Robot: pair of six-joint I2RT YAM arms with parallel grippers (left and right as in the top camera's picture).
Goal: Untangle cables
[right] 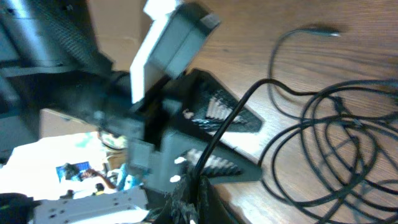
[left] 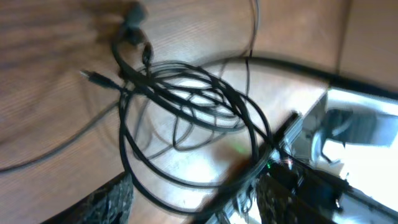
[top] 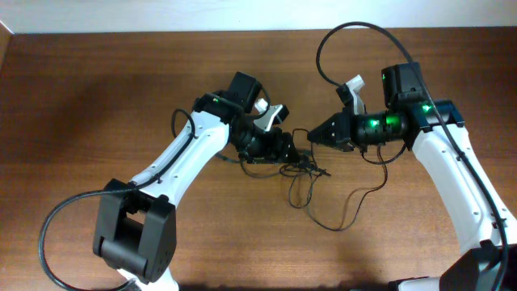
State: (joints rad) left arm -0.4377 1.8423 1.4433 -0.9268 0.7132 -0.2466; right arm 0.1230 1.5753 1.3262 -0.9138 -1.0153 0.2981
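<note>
The right gripper (top: 312,136), pinched shut on one strand, faces the left gripper (top: 290,149), spread wide; the cables (top: 305,167) knot up just between them, loops trailing toward the near right.

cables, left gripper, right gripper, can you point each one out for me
cables (top: 304,166): overhead view, on the tangled knot between the arms
left gripper (top: 289,152): overhead view, midway between its fingertips
right gripper (top: 313,136): overhead view, at its closed fingertips

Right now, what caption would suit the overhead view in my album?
Left arm and right arm meet over tangled thin black cables on a wooden table.
</note>
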